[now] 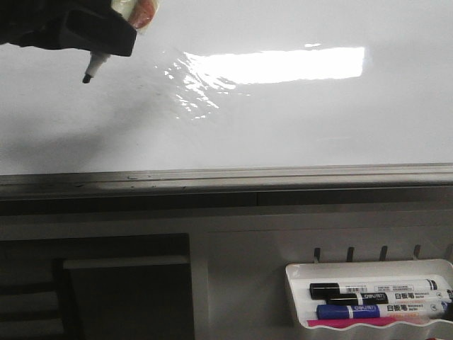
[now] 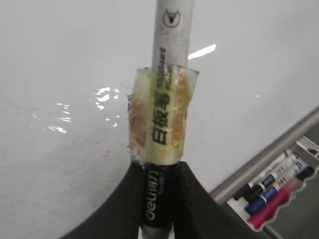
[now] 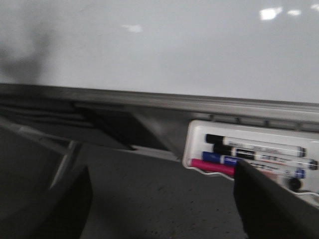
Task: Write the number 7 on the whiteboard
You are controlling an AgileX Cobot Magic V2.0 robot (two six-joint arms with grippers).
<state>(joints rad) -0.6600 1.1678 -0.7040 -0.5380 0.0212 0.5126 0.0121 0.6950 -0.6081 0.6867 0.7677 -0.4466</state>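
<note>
Nearest the front camera, low at the right, a white marker tray (image 1: 301, 297) hangs under the board and carries spare markers (image 1: 375, 301) in black, blue and pink; none is needed now. The right gripper (image 3: 164, 209) hangs low in front of that tray with its fingers spread wide and nothing between them. Above the tray runs the grey metal bottom edge (image 1: 226, 177) of the whiteboard (image 1: 318, 120), a large, stiff, glossy surface with a bright reflection and a wrinkled film patch beside it. Farther up, at the board's upper left, the left gripper (image 1: 106, 44) is clamped on the marker (image 2: 167, 99), its black jaws pinching the dark lower barrel just below a band of yellowish tape. The marker is light and rigid, and its smooth plastic would likely slip under writing pressure; the taped zone looks like the better grip point. Its tip (image 1: 87, 78) points down at the board, though contact cannot be told. No number 7 shows anywhere on the board; the stroke has yet to begin.
</note>
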